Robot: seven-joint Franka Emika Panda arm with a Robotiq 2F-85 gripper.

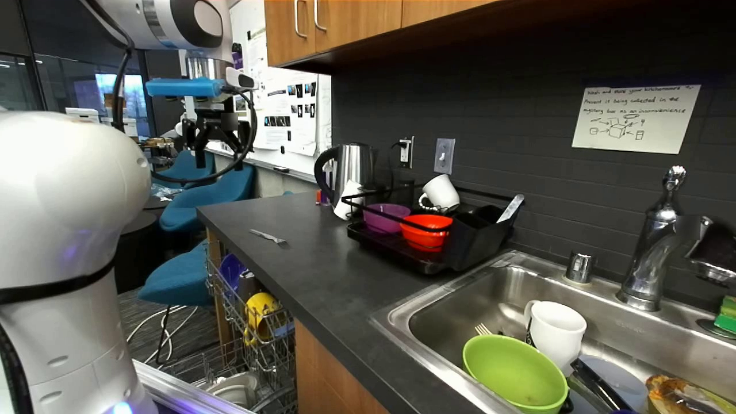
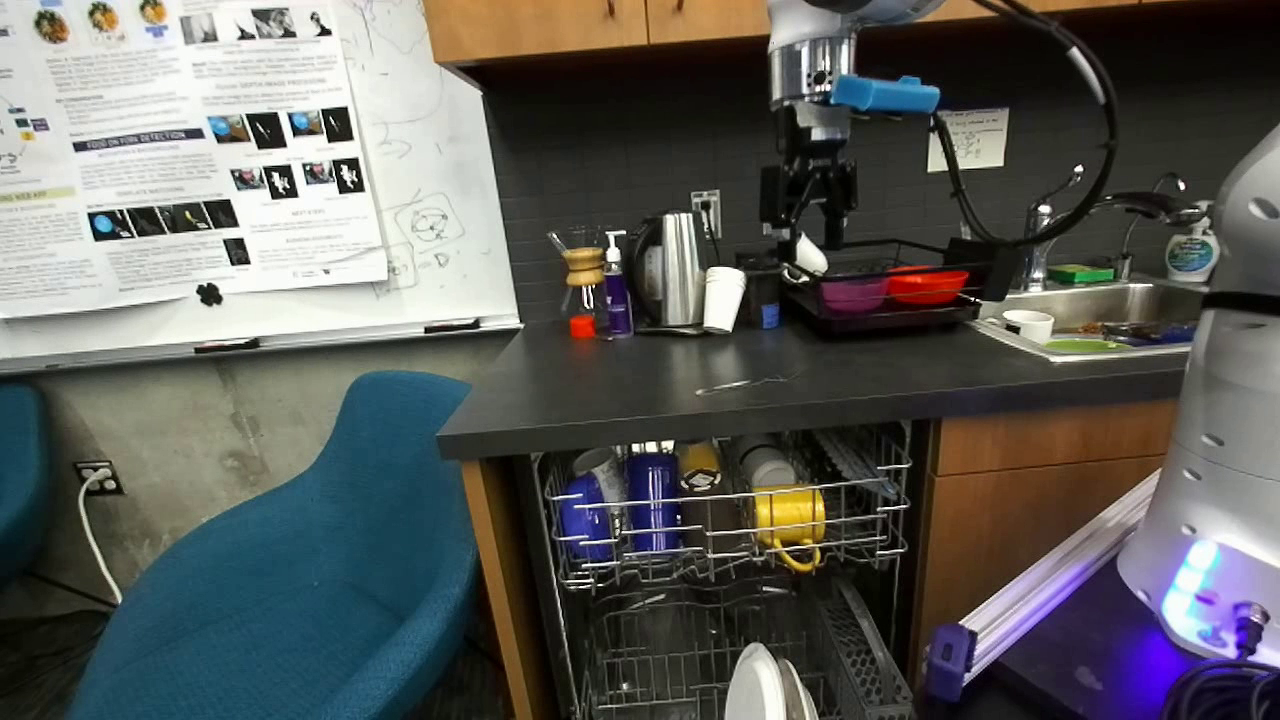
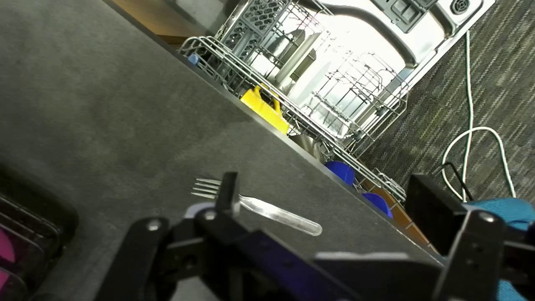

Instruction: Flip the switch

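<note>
In the wrist view, a finger (image 3: 228, 194) of the spread gripper (image 3: 327, 198) covers part of a fork (image 3: 280, 213). In an exterior view, the sink (image 1: 432, 361) at four o'clock is cut off; the dish rack (image 1: 401, 256) holds a purple bowl (image 1: 386, 219) and a red bowl (image 1: 425, 234), the toggle switch (image 1: 444, 156) at its twelve o'clock on the wall (image 1: 506, 129).

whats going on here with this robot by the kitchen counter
A white jointed robot arm holds its black two-fingered end effector open and empty, higher than the dark grey countertop. A slim silver-coloured fork lies there, not gripped. The job is to flip a switch; the pale rectangular wall switch is well apart from the fingers, its setting too small to read.
</note>
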